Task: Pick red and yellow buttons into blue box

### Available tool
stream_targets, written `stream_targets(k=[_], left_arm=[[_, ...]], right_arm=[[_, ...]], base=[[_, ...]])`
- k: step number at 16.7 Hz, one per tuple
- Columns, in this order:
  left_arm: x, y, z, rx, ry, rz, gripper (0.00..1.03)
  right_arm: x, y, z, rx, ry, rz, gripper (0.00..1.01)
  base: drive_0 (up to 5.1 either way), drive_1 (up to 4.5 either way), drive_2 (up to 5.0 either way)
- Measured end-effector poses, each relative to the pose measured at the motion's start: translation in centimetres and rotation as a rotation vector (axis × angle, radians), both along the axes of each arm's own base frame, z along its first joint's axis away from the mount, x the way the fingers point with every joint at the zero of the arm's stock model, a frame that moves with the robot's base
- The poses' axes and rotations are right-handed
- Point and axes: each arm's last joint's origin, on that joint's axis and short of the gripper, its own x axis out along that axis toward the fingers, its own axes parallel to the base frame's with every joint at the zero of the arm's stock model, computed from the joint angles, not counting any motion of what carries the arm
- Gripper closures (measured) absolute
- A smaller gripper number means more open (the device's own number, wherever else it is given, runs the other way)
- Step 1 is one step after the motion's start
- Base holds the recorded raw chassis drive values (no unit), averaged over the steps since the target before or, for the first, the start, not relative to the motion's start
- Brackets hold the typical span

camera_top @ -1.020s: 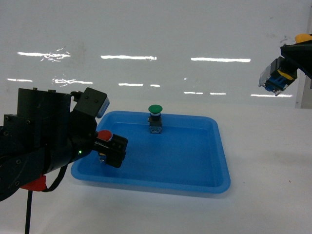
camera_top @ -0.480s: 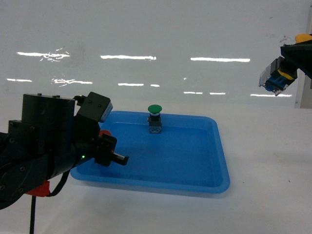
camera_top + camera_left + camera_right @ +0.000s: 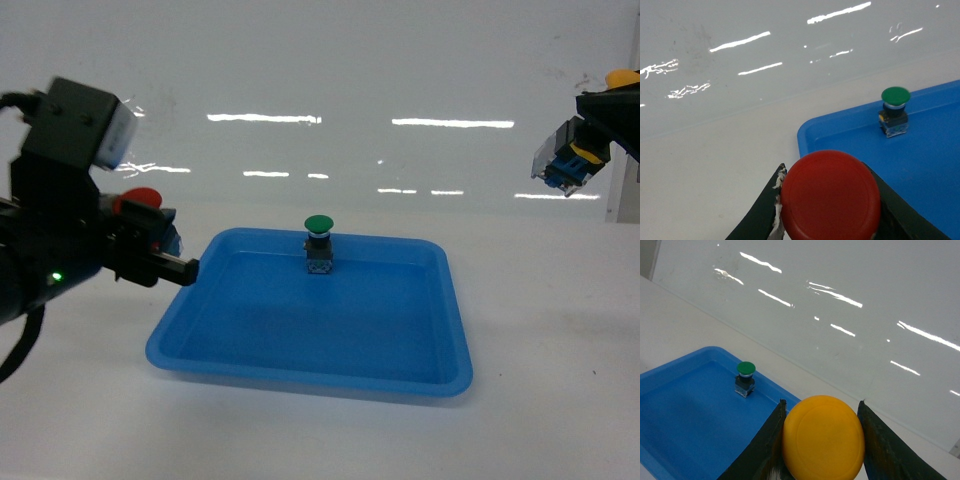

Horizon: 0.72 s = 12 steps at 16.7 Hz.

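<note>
The red button [image 3: 830,196] fills the bottom of the left wrist view, and my left gripper [image 3: 824,167] is shut on it, one black finger on each side of the cap. In the head view the red button [image 3: 140,198] hangs in the air, left of the shallow tray and above the table. The yellow button [image 3: 823,437] is clamped in my right gripper [image 3: 821,404]. Its yellow cap [image 3: 622,77] shows high at the right edge of the head view, with the clear-and-blue base pointing down-left. The blue box is the shallow tray.
A shallow blue tray [image 3: 300,370] lies mid-table. A green-capped button [image 3: 318,243] stands upright near the tray's far edge. White tabletop surrounds the tray, and a glossy white wall stands behind it.
My left gripper has lifted up and to the left with the red button, from the tray's left edge to above the table. The right arm has not moved.
</note>
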Motion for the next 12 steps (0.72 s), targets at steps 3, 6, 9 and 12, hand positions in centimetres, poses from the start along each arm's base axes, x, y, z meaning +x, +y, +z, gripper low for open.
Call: stream_targets(k=[3, 6, 9, 12], left_arm=[[-3.4, 0.5, 3.7, -0.016, -0.107, -0.014, 0.70], [-8.0, 0.7, 8.5, -0.025, -0.284, -0.037, 0.70], [-8.8, 0.9, 8.5, -0.019, -0.290, -0.031, 0.71], [-8.8, 0.9, 8.5, -0.019, -0.290, -0.031, 0.71]], right_arm=[[0.0, 0.0, 0.0, 0.000, 0.000, 0.000, 0.67], [0.0, 0.0, 0.0, 0.000, 0.000, 0.000, 0.67], [0.0, 0.0, 0.0, 0.000, 0.000, 0.000, 0.67], [0.0, 0.0, 0.0, 0.000, 0.000, 0.000, 0.67]], base=[[0.0, 0.00, 0.0], [0.0, 0.00, 0.0], [0.0, 0.00, 0.0], [0.0, 0.00, 0.0]])
